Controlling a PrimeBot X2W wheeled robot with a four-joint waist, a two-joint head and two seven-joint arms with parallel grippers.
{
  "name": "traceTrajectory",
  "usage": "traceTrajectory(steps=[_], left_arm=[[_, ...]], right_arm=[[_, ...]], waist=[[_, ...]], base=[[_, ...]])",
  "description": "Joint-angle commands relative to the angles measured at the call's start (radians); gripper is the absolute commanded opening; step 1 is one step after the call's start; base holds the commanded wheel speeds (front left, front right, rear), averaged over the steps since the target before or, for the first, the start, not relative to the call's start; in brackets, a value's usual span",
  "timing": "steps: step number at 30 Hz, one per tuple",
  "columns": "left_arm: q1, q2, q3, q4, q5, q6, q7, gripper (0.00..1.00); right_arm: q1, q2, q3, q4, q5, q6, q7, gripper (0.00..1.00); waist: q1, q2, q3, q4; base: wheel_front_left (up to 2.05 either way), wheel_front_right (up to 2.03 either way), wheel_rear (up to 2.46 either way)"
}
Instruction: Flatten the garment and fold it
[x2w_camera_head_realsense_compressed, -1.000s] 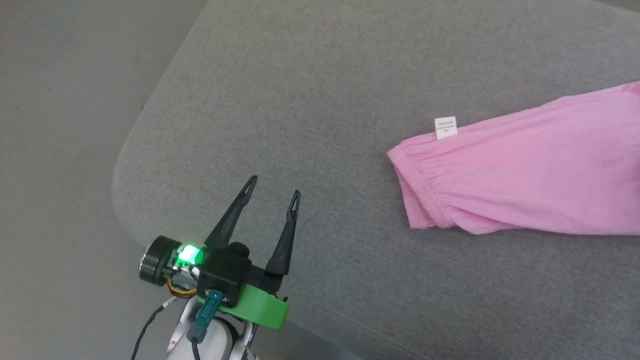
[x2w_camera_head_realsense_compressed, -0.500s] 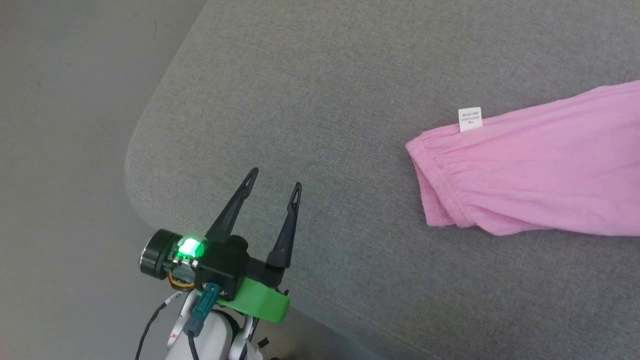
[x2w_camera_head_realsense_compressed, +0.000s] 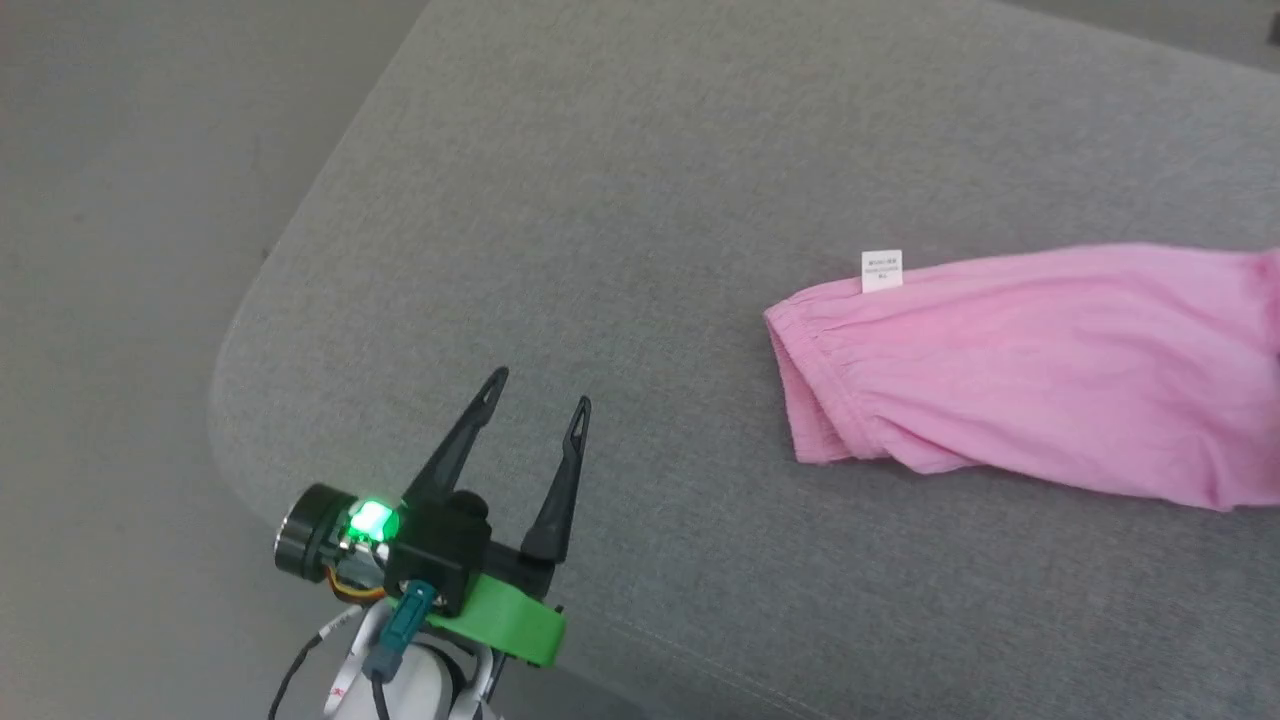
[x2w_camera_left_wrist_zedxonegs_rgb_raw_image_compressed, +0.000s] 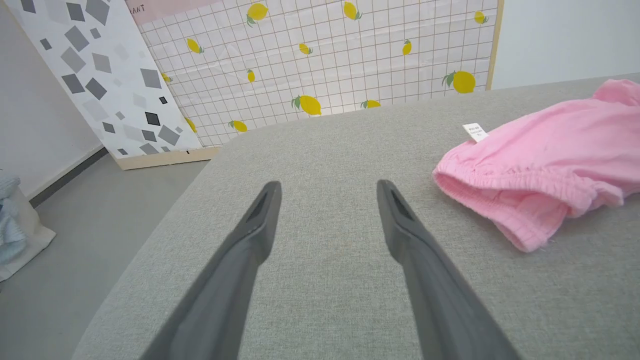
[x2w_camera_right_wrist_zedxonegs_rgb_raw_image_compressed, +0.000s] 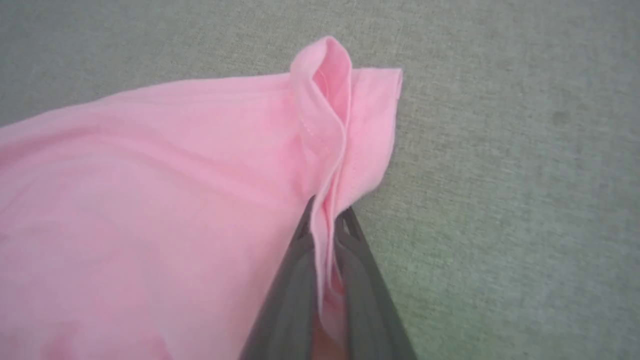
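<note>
The pink garment (x2w_camera_head_realsense_compressed: 1020, 370) lies on the grey cushion at the right of the head view, its gathered band toward the left and a small white label (x2w_camera_head_realsense_compressed: 881, 270) at the band's far edge. My left gripper (x2w_camera_head_realsense_compressed: 535, 390) hovers open over the cushion's near left corner, well left of the cloth, with nothing between its fingers (x2w_camera_left_wrist_zedxonegs_rgb_raw_image_compressed: 250, 240). The same garment (x2w_camera_left_wrist_zedxonegs_rgb_raw_image_compressed: 540, 160) lies to its right in the left wrist view. In the right wrist view my right gripper (x2w_camera_right_wrist_zedxonegs_rgb_raw_image_compressed: 325, 220) is shut on a pinched fold at the hemmed edge of the garment (x2w_camera_right_wrist_zedxonegs_rgb_raw_image_compressed: 150, 200).
The grey cushion (x2w_camera_head_realsense_compressed: 620, 200) has a rounded corner at the left, with grey floor (x2w_camera_head_realsense_compressed: 120, 250) beyond it. Patterned boards (x2w_camera_left_wrist_zedxonegs_rgb_raw_image_compressed: 310, 65) lean against the wall past the cushion's far edge. A pale cloth bundle (x2w_camera_left_wrist_zedxonegs_rgb_raw_image_compressed: 10, 225) sits on the floor at far left.
The head view has shifted while the left gripper stayed open. The garment's right part has drawn up into wrinkles, but its band end lies much as before.
</note>
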Motion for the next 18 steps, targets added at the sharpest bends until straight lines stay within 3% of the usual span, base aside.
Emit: traceTrajectory(steps=[1, 12, 18], left_arm=[[0.021, 0.006, 0.002, 0.004, 0.005, -0.006, -0.004, 1.00], [0.083, 0.011, -0.008, 0.025, 0.010, -0.020, -0.004, 1.00], [0.086, 0.013, -0.010, 0.024, 0.011, -0.028, -0.004, 1.00]], right_arm=[[0.033, 0.006, -0.014, -0.007, 0.012, 0.005, -0.010, 0.00], [0.283, 0.093, -0.286, -0.066, -0.019, 0.005, -0.027, 0.00], [0.326, 0.144, -0.411, -0.068, -0.080, 0.005, -0.050, 0.00]], waist=[[0.0000, 0.0000, -0.074, -0.064], [0.0000, 0.0000, -0.161, -0.127], [0.0000, 0.0000, -0.157, -0.133]], base=[[0.00, 0.00, 0.00], [0.00, 0.00, 0.00], [0.00, 0.00, 0.00]])
